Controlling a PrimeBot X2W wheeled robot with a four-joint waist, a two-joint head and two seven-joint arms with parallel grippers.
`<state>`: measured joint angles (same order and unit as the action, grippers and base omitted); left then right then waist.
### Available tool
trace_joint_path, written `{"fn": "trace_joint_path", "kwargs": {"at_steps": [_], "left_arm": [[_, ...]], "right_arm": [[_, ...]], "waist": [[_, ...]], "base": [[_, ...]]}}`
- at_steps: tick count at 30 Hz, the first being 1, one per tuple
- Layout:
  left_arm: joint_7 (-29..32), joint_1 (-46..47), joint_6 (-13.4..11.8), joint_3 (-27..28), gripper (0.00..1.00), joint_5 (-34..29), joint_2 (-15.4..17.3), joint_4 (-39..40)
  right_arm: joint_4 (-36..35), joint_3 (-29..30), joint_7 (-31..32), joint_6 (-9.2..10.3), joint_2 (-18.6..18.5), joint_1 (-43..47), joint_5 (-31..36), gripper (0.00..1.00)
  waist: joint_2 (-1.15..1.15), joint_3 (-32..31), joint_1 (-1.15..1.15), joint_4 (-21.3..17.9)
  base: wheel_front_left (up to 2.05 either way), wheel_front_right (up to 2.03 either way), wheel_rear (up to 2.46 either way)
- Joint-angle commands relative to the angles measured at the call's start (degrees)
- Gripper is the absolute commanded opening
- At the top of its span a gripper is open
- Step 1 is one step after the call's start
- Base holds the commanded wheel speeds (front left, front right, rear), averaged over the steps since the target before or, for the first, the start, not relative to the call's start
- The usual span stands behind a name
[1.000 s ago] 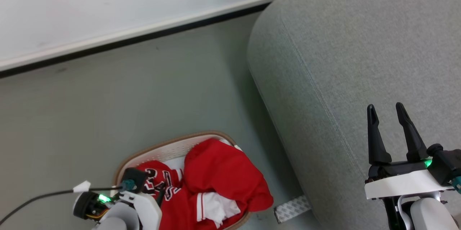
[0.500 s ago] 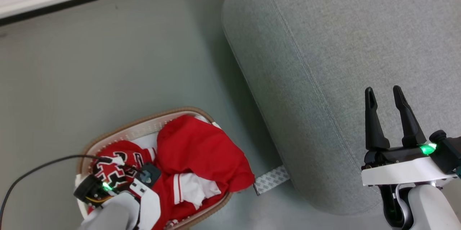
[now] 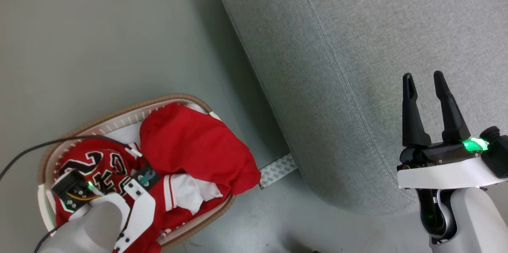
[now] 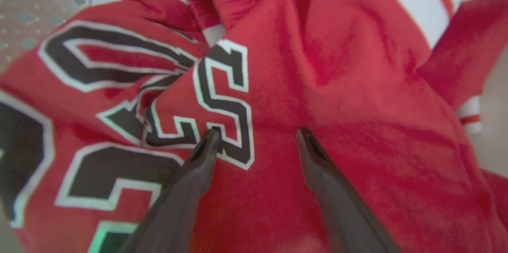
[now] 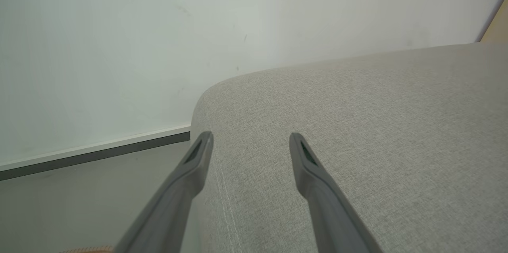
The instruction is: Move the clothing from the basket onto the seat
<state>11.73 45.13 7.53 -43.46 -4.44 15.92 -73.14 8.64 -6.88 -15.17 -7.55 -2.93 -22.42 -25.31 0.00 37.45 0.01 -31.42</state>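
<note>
The basket (image 3: 119, 112), white with a brown rim, stands on the floor at lower left, heaped with the red clothing (image 3: 190, 146). A jersey with black-and-white lettering (image 3: 95, 161) lies at its left end. My left wrist (image 3: 99, 201) hangs over that jersey, hiding the fingers in the head view. In the left wrist view my left gripper (image 4: 258, 133) is open, tips close above the lettered jersey (image 4: 222, 98), nothing between them. My right gripper (image 3: 423, 76) stands open and empty over the light-grey seat (image 3: 357, 46). The right wrist view shows my right gripper (image 5: 251, 137) above the seat (image 5: 377, 126).
A patterned white strip (image 3: 278, 169) lies on the grey floor between basket and seat. A black cable (image 3: 31, 150) runs from my left wrist across the basket's left rim. A white wall with a dark baseboard (image 5: 99, 154) stands beyond the seat.
The head camera has tilted down, so wall and baseboard left the picture and the basket shows more fully. My left wrist has turned over the lettered jersey. Both grippers stay open.
</note>
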Motion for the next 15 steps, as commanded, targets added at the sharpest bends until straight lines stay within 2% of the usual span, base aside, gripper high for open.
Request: {"fn": "trace_joint_path", "kwargs": {"at_steps": [1, 8, 15], "left_arm": [[0.5, 0.8, -0.1, -0.5, 1.00, -0.3, 0.4, -0.2], [5.0, 2.3, -0.1, -4.7, 1.00, 1.2, 0.7, -0.6], [1.5, 4.1, -0.1, -6.7, 1.00, 4.2, 3.1, -0.6]], "right_arm": [[-0.5, 0.2, 0.0, 0.12, 0.0, -0.4, -0.7, 1.00], [-1.8, 1.2, 0.0, 0.12, 0.0, 0.4, -0.8, 1.00], [-2.8, 1.2, 0.0, 0.12, 0.0, 0.8, -0.7, 1.00]], "waist": [[0.00, 1.2, -0.01, -0.5], [0.00, 3.5, -0.01, -0.1], [0.00, 6.4, -0.01, 0.6]], "base": [[0.00, 0.00, 0.00], [0.00, 0.00, 0.00], [0.09, 0.09, 0.09]]}}
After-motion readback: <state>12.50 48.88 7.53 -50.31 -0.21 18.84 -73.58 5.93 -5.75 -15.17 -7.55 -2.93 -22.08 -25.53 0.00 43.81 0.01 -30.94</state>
